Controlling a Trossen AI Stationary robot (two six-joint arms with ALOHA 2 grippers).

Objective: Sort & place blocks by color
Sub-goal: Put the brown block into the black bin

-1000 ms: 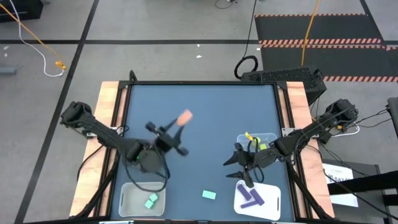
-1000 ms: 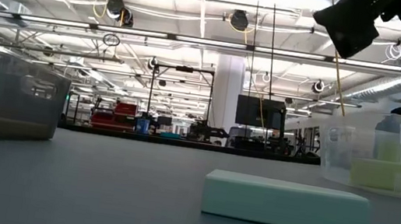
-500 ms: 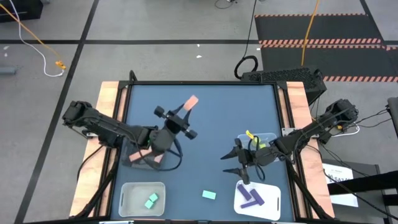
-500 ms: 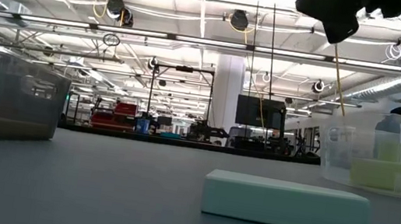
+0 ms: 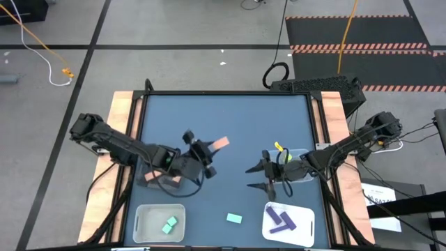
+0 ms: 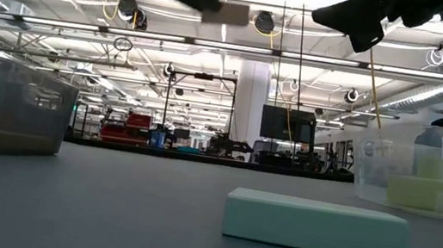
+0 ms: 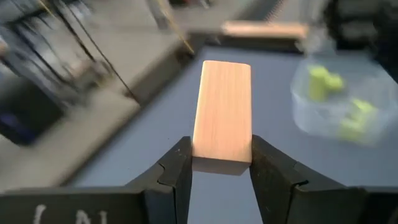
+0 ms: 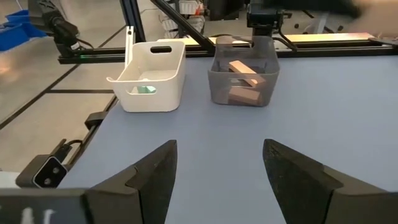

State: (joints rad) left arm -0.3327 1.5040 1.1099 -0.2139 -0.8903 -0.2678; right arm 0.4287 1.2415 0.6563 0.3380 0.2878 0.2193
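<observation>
My left gripper hangs over the table's middle, shut on a salmon-orange bar block, also seen in the left wrist view and high in the low view. My right gripper hovers open to its right, beside a clear container of yellow-green blocks. A mint-green block lies flat on the table near the near edge and looms large in the low view. More mint blocks sit in the white bin. Purple blocks lie on a white tray. My left gripper pinches the salmon-orange bar by one end between its two fingers, one on each long side face. The fingers come roughly level from the table's left and lie along the bar. The rest of the bar sticks out ahead of them, lifted clear of the table.
A grey bin holding salmon blocks stands by the left edge, partly under the left arm. The white bin is next to it toward the near edge. Wooden rails run along the table's sides. Bare blue mat lies toward the far edge.
My left gripper, keeping hold of the salmon bar, swung toward the far edge, then came back toward the near edge, ending a little farther right and turned. It now shows more fully at the top of the low view. My right gripper drifted slightly left, still open.
</observation>
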